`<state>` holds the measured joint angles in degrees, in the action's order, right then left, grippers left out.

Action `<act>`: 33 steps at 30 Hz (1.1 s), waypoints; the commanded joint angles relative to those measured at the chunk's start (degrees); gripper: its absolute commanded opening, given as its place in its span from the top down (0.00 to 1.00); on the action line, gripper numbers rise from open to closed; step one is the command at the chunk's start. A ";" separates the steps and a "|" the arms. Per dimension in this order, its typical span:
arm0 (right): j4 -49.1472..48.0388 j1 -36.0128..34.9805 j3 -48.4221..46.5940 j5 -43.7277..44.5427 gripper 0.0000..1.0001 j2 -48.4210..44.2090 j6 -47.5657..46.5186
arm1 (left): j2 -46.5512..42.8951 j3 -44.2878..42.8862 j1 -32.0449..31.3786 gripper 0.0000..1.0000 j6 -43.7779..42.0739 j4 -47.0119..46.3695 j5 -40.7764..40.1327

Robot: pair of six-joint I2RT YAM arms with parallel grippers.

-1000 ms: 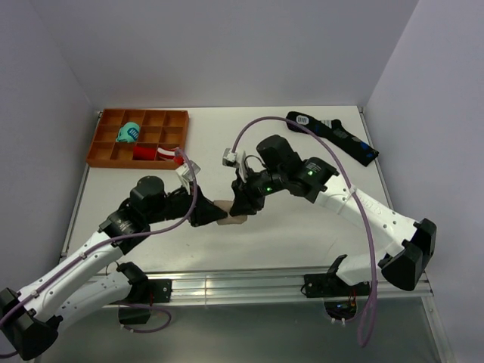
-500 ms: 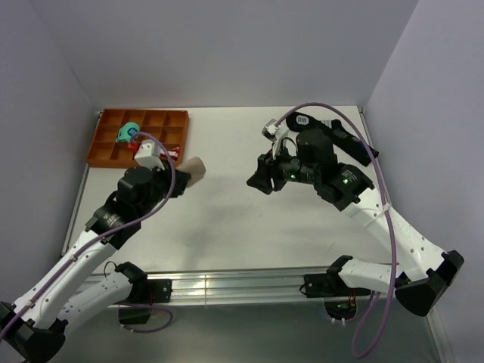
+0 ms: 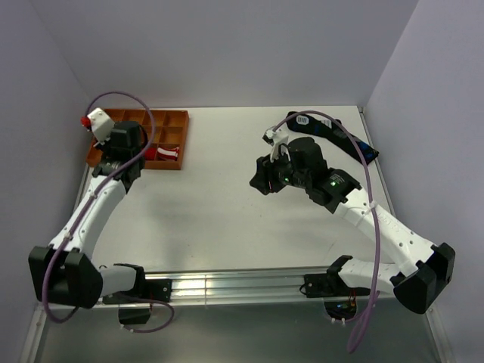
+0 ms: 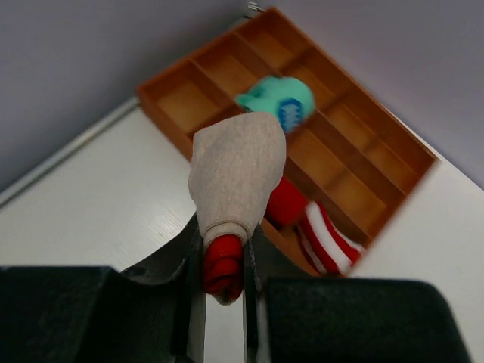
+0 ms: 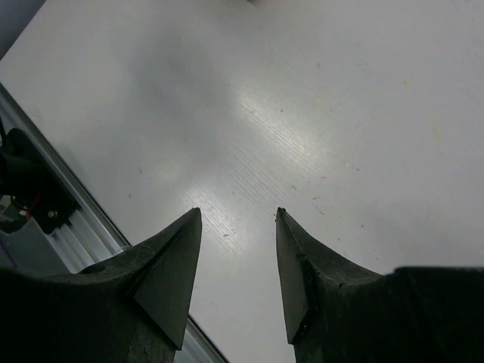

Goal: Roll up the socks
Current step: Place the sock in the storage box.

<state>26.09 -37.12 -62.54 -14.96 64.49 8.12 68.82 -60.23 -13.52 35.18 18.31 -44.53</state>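
Grey walls are enclosing a white surface (image 3: pixel 227 219). A second ago both hands were meeting at its middle. Now the left hand (image 4: pixel 223 257) is pinching the socks (image 4: pixel 238 170), a beige roll, above the orange tray (image 4: pixel 160 115) at the far left corner, and the right hand (image 5: pixel 238 213) is hanging parted, empty. Rolling appears finished, with stowing pending. From above, the arm is hiding the roll, so the target compartment is unclear.

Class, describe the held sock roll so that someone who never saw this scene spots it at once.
Look to the orange divided tray at the table's far left corner. By it the left tool grips a sock roll by its red end. Unlike the teal bundle and the red-and-white bundle lying in the tray, it is plain beige and held aloft.
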 commanded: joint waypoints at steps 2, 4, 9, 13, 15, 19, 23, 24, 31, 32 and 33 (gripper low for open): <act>-4.64 0.30 1.54 2.75 0.49 0.20 2.07 | 7.18 -5.94 9.90 1.00 0.76 -2.14 -8.11; -4.99 0.39 2.07 2.22 0.50 0.11 2.43 | 11.49 -8.84 13.32 1.00 4.80 0.75 -10.21; -4.11 0.39 2.60 4.85 0.50 -0.59 2.95 | 27.23 -19.92 16.59 1.00 18.48 12.78 -12.68; -4.29 0.39 3.21 4.50 0.50 -0.24 3.48 | 36.99 -28.62 16.68 1.00 28.71 22.20 -14.00; -4.38 0.39 3.57 4.94 0.50 -0.24 3.39 | 41.03 -31.96 16.68 1.00 33.08 24.74 -12.86; -4.38 0.39 3.74 4.59 0.50 -0.24 3.48 | 44.73 -33.99 15.90 1.00 37.94 24.15 -11.81; -4.47 0.47 4.18 4.06 0.50 -0.68 3.48 | 49.29 -37.23 15.72 1.00 42.68 25.46 -10.40; -4.55 0.56 4.36 4.15 0.50 -0.85 3.48 | 49.66 -37.33 15.63 1.00 42.26 24.42 -9.44; -5.61 0.65 5.15 3.36 0.50 -0.68 3.57 | 54.83 -42.76 14.22 1.00 48.49 26.95 -6.10; -5.61 0.65 5.24 3.19 0.50 -0.51 3.66 | 55.45 -43.04 14.22 1.00 49.71 27.83 -5.57; -5.61 0.65 5.15 2.84 0.50 -0.42 3.57 | 55.63 -42.96 14.05 1.00 50.16 27.49 -5.22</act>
<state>23.18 -36.86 -57.58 -11.57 64.84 11.33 123.07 -100.47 1.23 80.51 43.72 -52.21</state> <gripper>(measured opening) 0.504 0.211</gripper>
